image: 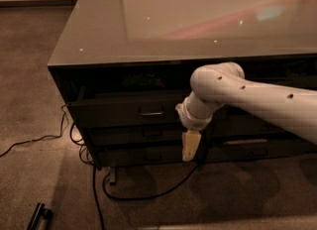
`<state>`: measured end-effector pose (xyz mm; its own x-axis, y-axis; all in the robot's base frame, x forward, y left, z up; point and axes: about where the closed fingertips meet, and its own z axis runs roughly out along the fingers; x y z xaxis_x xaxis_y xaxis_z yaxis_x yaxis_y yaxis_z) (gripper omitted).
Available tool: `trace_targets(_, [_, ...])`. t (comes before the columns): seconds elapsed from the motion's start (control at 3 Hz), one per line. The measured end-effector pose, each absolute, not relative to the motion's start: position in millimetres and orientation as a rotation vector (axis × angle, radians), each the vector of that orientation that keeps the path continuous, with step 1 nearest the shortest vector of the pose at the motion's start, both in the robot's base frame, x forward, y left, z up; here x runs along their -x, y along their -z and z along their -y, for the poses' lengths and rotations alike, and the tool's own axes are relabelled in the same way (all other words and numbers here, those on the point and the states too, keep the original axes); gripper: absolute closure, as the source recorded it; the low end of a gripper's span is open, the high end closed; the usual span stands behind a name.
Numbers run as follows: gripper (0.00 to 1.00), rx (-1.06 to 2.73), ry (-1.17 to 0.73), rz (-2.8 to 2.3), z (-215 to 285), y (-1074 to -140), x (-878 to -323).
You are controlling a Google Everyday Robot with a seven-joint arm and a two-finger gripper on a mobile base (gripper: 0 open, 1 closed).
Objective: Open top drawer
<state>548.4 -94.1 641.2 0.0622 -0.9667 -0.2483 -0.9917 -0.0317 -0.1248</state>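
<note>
The top drawer [119, 112] is a wide dark grey front under the glossy cabinet top, with a small metal bar handle [151, 111] at its centre. Its front stands slightly out from the cabinet face, with a dark gap above it. My gripper [189, 147] hangs pointing down from the white arm [247, 100], in front of the lower drawers. It is to the right of the handle and below it, and not touching it. Two shorter drawer fronts [143, 132] lie below the top drawer.
The cabinet top [198, 21] is a shiny grey-brown slab. Black cables [143, 194] loop on the carpet under the cabinet's left end. A dark bar-shaped object [39, 216] lies on the floor at bottom left. Dark drawer fronts [247, 147] fill the right column.
</note>
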Motion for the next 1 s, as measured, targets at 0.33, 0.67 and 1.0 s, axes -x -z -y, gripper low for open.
trace_targets(0.33, [0.0, 2.074, -0.115, -1.939, 86, -651, -579])
trace_targets(0.67, [0.0, 2.075, -0.101, -1.919, 79, -655, -603])
trace_targets(1.0, [0.0, 2.077, -0.116, -1.925, 75, -649, -619])
